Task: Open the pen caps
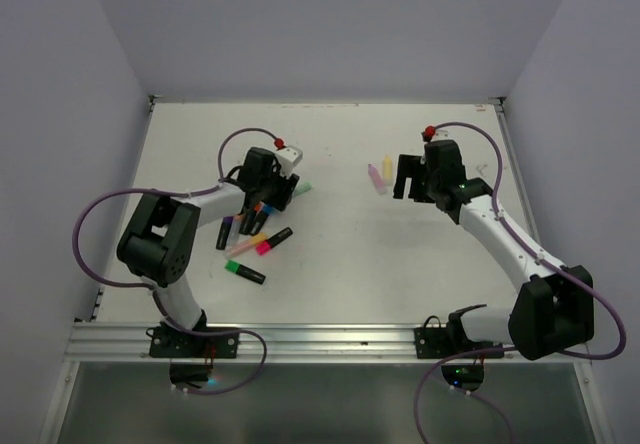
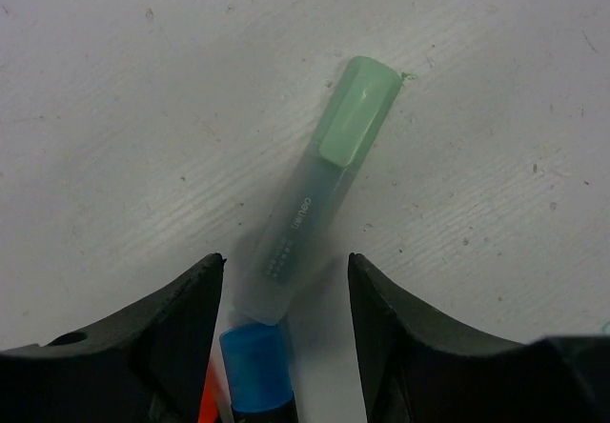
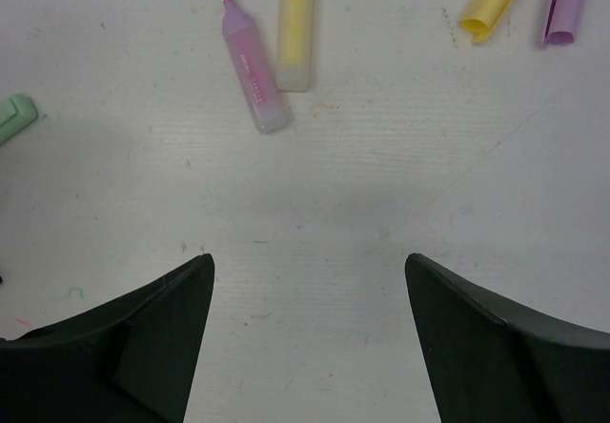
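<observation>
Okay, left gripper [image 2: 284, 266] is spread open and holds nothing, jaws either side of the near end of the mint highlighter [image 2: 291, 237]. Its green cap [image 2: 357, 113] is on, at the far end, well past the fingertips. For this step I'd close low on the barrel, square across it, staying off the cap so the other arm has something to pull. Watch the blue-capped pen [image 2: 255, 366] right at the mint highlighter's near end, touching or just short, can't tell. A sloppy close could pinch both.

Right gripper [image 3: 307, 266] is open too, empty, well right of the mint highlighter. Just ahead of it lie a lilac highlighter [image 3: 253, 75] with a bare tip and a yellow highlighter [image 3: 295, 32] whose end is cut off in the wrist view. A yellow cap [image 3: 491, 2] and a lilac cap [image 3: 564, 6] lie loose to the right of them.
</observation>
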